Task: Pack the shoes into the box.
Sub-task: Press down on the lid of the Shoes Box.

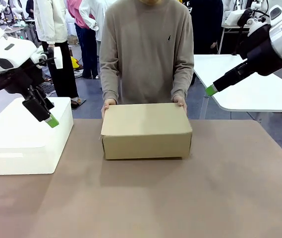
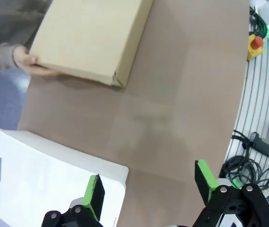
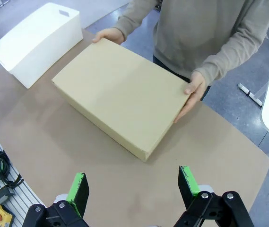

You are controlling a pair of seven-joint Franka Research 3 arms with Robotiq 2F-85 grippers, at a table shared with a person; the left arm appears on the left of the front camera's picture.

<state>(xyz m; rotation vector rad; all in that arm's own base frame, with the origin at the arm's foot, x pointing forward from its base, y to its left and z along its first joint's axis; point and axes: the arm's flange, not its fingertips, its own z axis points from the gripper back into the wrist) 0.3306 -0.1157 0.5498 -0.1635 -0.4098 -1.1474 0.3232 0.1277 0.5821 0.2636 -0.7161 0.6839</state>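
Looking across the table in the front view, the left gripper [image 1: 45,115] hangs above the near corner of a white rectangular plastic bin [image 1: 24,144]; from this side its black fingers overlap, so the gap between them cannot be read here, and it holds nothing. The right gripper [image 1: 213,89] is raised high at the picture's right, well apart from everything on the table, and its spread is likewise hidden by the side-on angle. The tan cardboard shoebox [image 1: 146,130] sits at the middle of the brown table [image 1: 180,198] with its lid down flat, so its inside is hidden. A person in a grey-beige sweater stands at the far side with one hand [image 1: 108,104] and the other hand [image 1: 180,100] resting on the box's far corners. The bin stands near the box, at the table's left edge, and its contents cannot be seen from here.

In the left wrist view, the green-padded fingers [image 2: 94,197] stand wide apart with nothing between them, over the bin's rim [image 2: 54,175] and bare table. The closed box [image 2: 89,38] lies beyond, a hand [image 2: 26,59] against its end.

In the right wrist view, the fingers [image 3: 79,191] are also spread wide and empty, above bare table just short of the box [image 3: 120,92]. Both of the person's hands touch its far corners, and the bin [image 3: 39,40] lies farther off.
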